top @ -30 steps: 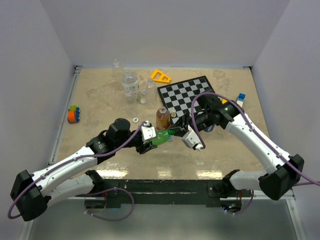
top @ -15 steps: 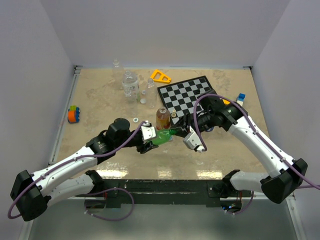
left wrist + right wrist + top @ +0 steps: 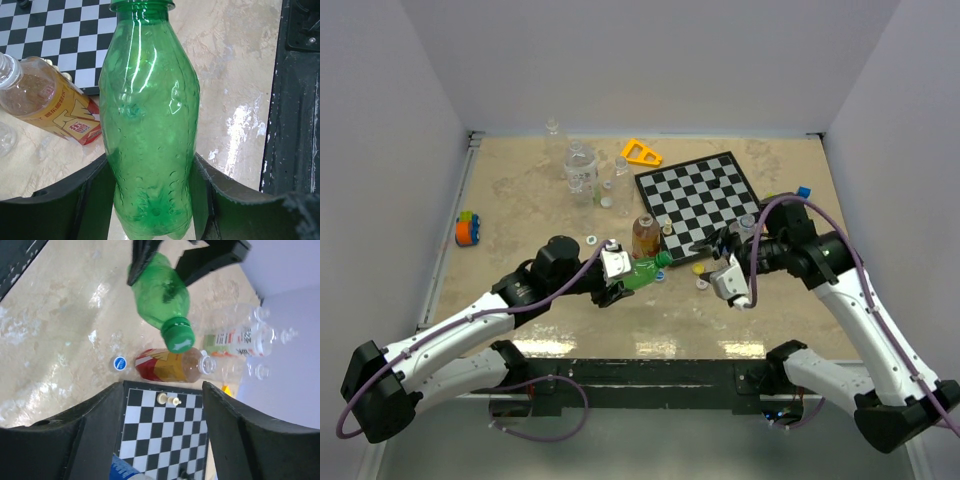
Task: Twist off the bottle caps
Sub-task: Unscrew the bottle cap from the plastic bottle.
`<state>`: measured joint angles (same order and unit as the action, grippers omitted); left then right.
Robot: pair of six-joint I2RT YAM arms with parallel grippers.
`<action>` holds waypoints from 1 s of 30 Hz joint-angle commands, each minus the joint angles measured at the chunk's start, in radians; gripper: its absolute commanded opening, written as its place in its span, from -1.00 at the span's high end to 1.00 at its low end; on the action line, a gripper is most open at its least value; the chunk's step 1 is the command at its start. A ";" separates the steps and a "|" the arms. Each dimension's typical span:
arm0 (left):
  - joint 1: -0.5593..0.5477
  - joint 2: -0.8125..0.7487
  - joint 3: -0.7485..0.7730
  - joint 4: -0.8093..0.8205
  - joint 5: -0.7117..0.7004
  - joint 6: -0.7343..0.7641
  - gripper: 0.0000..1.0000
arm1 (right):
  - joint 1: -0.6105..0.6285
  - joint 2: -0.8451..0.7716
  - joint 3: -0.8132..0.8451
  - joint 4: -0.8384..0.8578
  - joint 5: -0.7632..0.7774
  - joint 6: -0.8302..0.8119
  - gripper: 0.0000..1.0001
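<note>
— Top camera?
— High above, at six o'clock, facing down over the whole counter [image 3: 520,200].
— The wrists?
— Left sits tight on the green bottle [image 3: 150,125], facing three o'clock; right faces nine, farther off, sharing the green bottle and chessboard [image 3: 160,440].

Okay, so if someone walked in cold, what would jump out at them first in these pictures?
The green bottle comes first: the left gripper clamps its body and holds it sideways in the middle of the scene, with the green cap on its neck. The right gripper hangs open and empty, facing that cap. The black-and-white chessboard lies behind, with an uncapped amber bottle at its near corner.
</note>
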<state>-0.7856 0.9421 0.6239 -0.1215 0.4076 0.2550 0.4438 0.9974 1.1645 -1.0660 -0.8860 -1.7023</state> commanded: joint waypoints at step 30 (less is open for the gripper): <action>0.005 -0.014 0.002 0.049 -0.056 -0.054 1.00 | 0.053 0.329 0.141 0.386 -0.093 1.448 -0.43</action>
<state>-0.7856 0.9237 0.6079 -0.1204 0.3576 0.2188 0.4763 1.3285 1.2690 -0.7189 -0.9890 -0.3161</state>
